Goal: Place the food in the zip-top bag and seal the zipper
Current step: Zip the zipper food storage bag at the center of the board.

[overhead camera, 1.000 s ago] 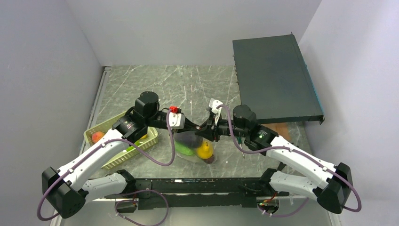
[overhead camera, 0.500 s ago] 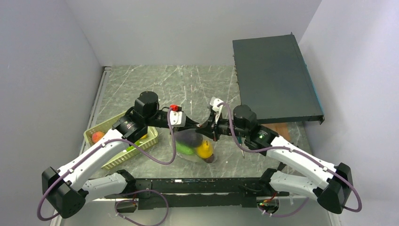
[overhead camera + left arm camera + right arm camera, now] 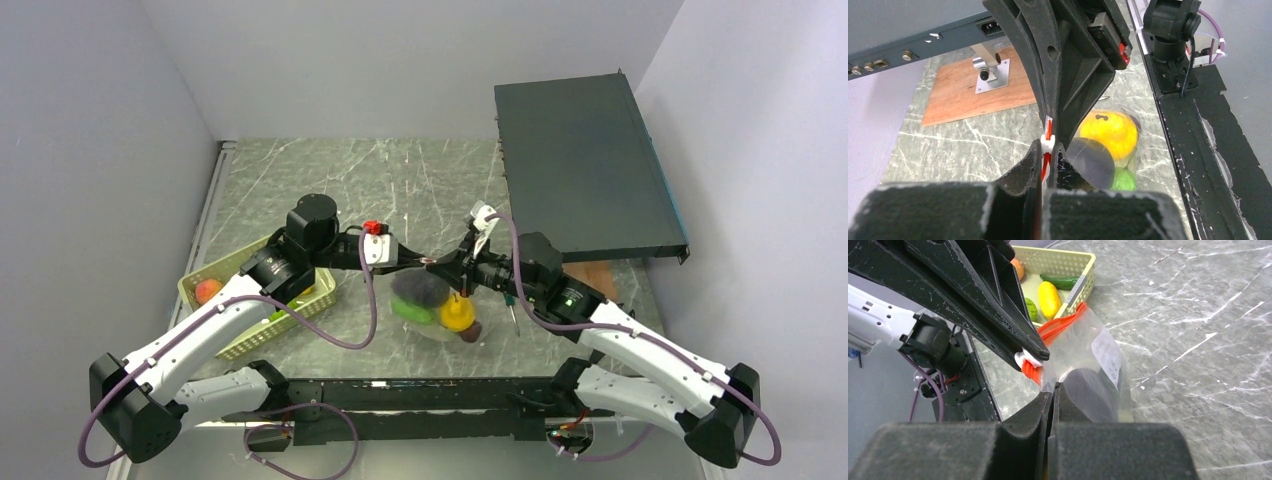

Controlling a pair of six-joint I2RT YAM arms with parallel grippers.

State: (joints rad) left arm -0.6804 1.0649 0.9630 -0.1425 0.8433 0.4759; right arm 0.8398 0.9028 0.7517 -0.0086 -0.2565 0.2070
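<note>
Table (image 3: 400, 180): grey-green marble; it carries everything below.
Dark case (image 3: 585, 165): flat metal box at the far right, tilted, its near end above a wooden board (image 3: 978, 95).
Basket (image 3: 245, 338): light green, near left, partly under the left arm; it holds an orange piece (image 3: 207, 291), a yellow piece (image 3: 1049, 299) and a green one (image 3: 1060, 281).
Zip-top bag (image 3: 440, 318): at centre front, hanging between both grippers, its lower end clear of the table.
Food in the bag: yellow fruit (image 3: 458, 315), dark purple piece (image 3: 420, 288), green piece (image 3: 412, 310).
Left gripper (image 3: 425, 262): clamped on the zipper (image 3: 1058, 325) at its white slider (image 3: 1029, 360).
Right gripper (image 3: 445, 268): pinched together on the clear plastic just beside the slider, tip to tip with the left gripper.
Screwdriver (image 3: 514, 318): just right of the bag, partly under the right arm.
</note>
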